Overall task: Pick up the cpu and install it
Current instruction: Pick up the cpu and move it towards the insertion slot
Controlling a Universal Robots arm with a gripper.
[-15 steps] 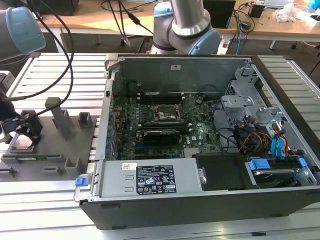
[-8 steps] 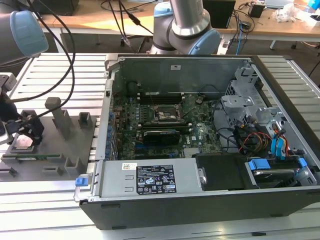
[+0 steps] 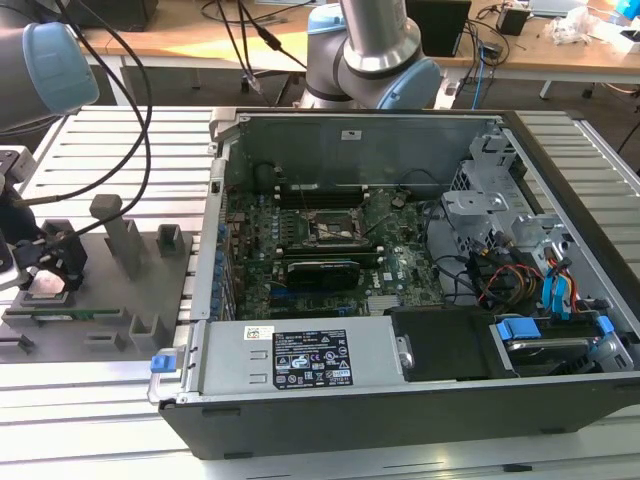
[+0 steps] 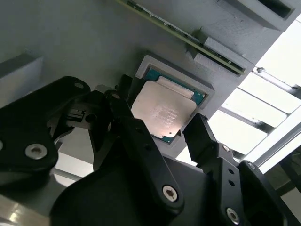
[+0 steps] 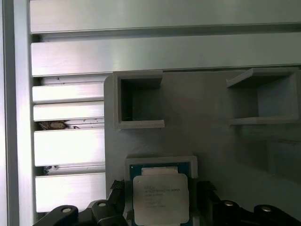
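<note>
step: pick-up, install not yet done | tool [image 4: 162,110] spread wide astride the cpu [image 5: 161,197], not gripping | cpu flat in grey fixture [image 3: 130,300] recess, exterior view's left | grasp needs fingers square on opposite edges | in way: fixture posts [image 3: 127,245], case wall [image 3: 215,190] | socket [image 3: 335,230] well apart, mid-case

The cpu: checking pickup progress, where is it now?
The cpu lies in a grey fixture's recess at the exterior view's left, outside the computer case, straddled by the open gripper.
</note>
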